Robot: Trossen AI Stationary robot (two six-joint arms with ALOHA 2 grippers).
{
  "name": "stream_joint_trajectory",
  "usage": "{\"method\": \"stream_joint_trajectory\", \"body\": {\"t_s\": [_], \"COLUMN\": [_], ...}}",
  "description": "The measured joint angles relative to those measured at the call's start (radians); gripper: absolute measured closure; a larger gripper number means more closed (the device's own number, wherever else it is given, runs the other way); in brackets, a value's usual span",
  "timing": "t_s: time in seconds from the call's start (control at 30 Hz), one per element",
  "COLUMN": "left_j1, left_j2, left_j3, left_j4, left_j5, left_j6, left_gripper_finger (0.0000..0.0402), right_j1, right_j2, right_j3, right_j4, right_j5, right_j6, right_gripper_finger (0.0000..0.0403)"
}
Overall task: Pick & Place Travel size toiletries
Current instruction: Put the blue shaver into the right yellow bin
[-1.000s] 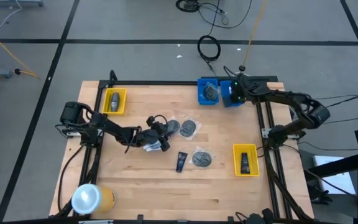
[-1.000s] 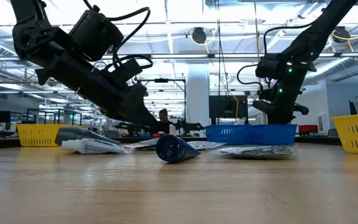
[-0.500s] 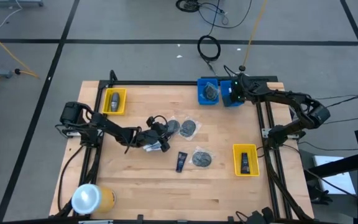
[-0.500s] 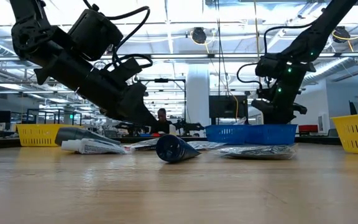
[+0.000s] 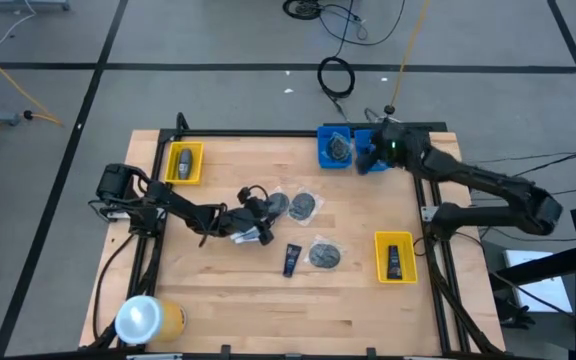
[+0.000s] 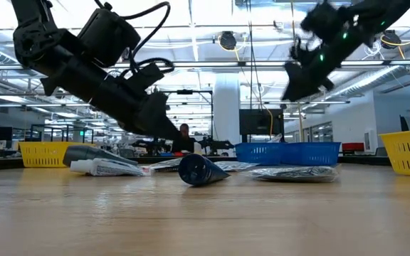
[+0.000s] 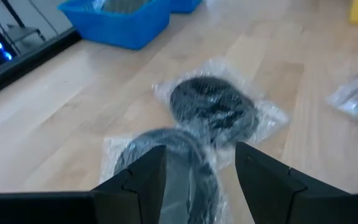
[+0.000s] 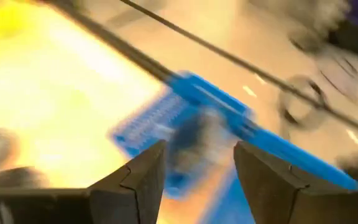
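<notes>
Several toiletries lie flat on the table: two bagged grey discs (image 5: pixel 273 205) (image 5: pixel 305 205), a third (image 5: pixel 325 255), a dark mini bottle (image 5: pixel 292 260) and a white tube (image 5: pixel 243 236). My left gripper (image 5: pixel 258 210) is open and low over the nearest bagged disc (image 7: pixel 166 158); its fingers stand on either side of the disc, with no touch showing. The second disc (image 7: pixel 213 106) lies just beyond. My right gripper (image 5: pixel 373 150) is open and empty, raised above the blue bins (image 8: pixel 185 118). In the low view it is high (image 6: pixel 294 85).
Two blue bins (image 5: pixel 338 147) stand at the far edge, one holding a bagged disc. A yellow bin (image 5: pixel 184 163) far left and another (image 5: pixel 395 257) at the right each hold an item. A big yellow roll (image 5: pixel 148 318) lies at the near left corner.
My right gripper has risen from just over the blue bins to well above them, moving fast, and its elbow has swung out toward the table's right. It has opened.
</notes>
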Motion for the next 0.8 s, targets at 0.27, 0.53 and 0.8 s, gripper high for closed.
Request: {"method": "stream_joint_trajectory", "body": {"t_s": [0.27,0.53,0.8], "left_j1": [-0.035,-0.064,-0.119], "left_j2": [0.0,0.0,0.0], "left_j3": [0.001,0.001,0.022], "left_j4": [0.123,0.246,0.33], "left_j5": [0.01,0.099,0.109], "left_j6": [0.076,0.093,0.125], "left_gripper_finger": [0.0213,0.0213,0.0213], "right_j1": [0.412,0.663,0.87], "right_j2": [0.027,0.2,0.449], "right_j3": [-0.19,-0.421,-0.415], "right_j4": [0.432,0.962,1.228], "right_j5": [-0.008,-0.09,-0.084], "right_j6": [-0.075,-0.074,-0.135], "right_gripper_finger": [0.0243,0.0243,0.0247]}}
